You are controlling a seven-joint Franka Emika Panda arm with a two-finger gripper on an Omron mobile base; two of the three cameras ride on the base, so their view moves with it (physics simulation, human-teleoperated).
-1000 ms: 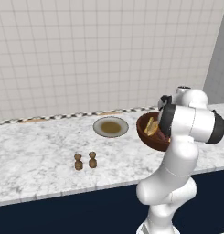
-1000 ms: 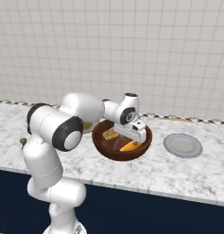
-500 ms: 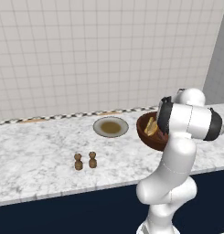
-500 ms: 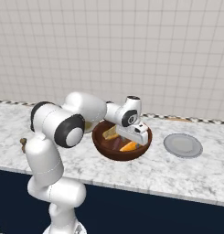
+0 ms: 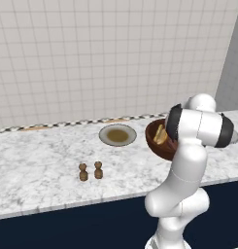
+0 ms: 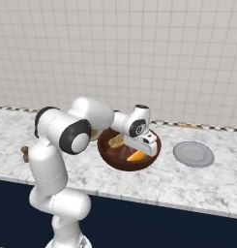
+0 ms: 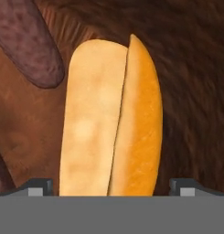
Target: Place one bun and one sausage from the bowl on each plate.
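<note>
Bench [image 5: 38, 165], marble, carries all. Bowl [image 6: 115, 162] sits mid-bench, between two plates. Left base view shows brown-centred plate [image 5: 118, 135] left of bowl and two small brown shakers [image 5: 90, 171] nearer front edge; right base view shows plain grey plate [image 6: 193, 154] right of bowl. Hand view looks close into bowl: split bun [image 7: 111, 121] lies between fingertips [image 7: 39, 186], dark sausage [image 7: 29, 43] beside it. Arm bent over, hand [image 6: 141, 145] lowered in bowl, jaws fully apart, gripping nothing.
</note>
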